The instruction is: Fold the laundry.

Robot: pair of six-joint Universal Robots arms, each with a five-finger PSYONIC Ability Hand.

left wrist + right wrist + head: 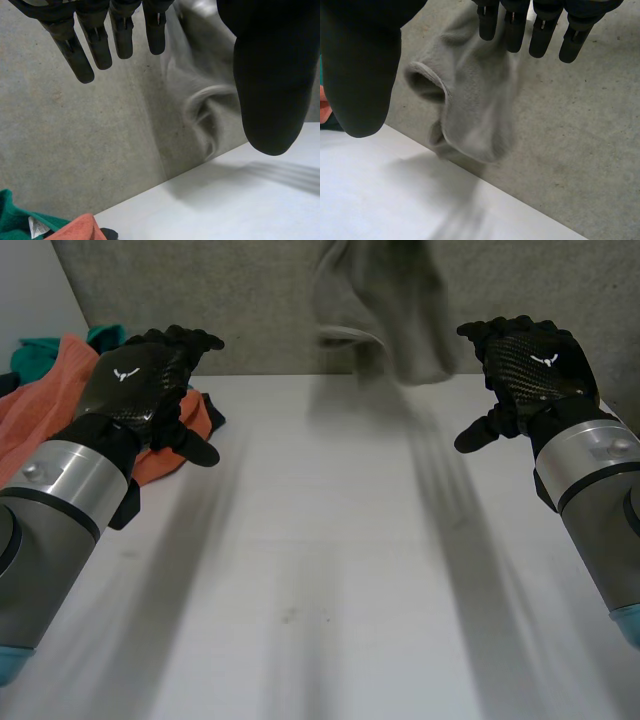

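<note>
A grey garment (pixel 385 310) hangs in mid-air above the far edge of the white table (pixel 320 580), touched by neither hand. My left hand (pixel 140 380) hovers at the left over a pile of clothes, fingers straight and holding nothing. My right hand (pixel 530 365) is raised at the right, also open and holding nothing. In the left wrist view the garment (pixel 200 100) floats between the fingers (pixel 100 45) and the thumb, well beyond them. In the right wrist view the garment (pixel 470 105), with a round opening in it, hangs past the fingertips (pixel 515 30).
A pile of laundry lies at the table's far left: an orange cloth (pixel 40 420) over a teal one (pixel 40 350), with a black piece (pixel 215 415) beside them. The orange (pixel 75 227) and teal (pixel 12 220) cloths also lie below my left hand. A grey speckled floor lies behind the table.
</note>
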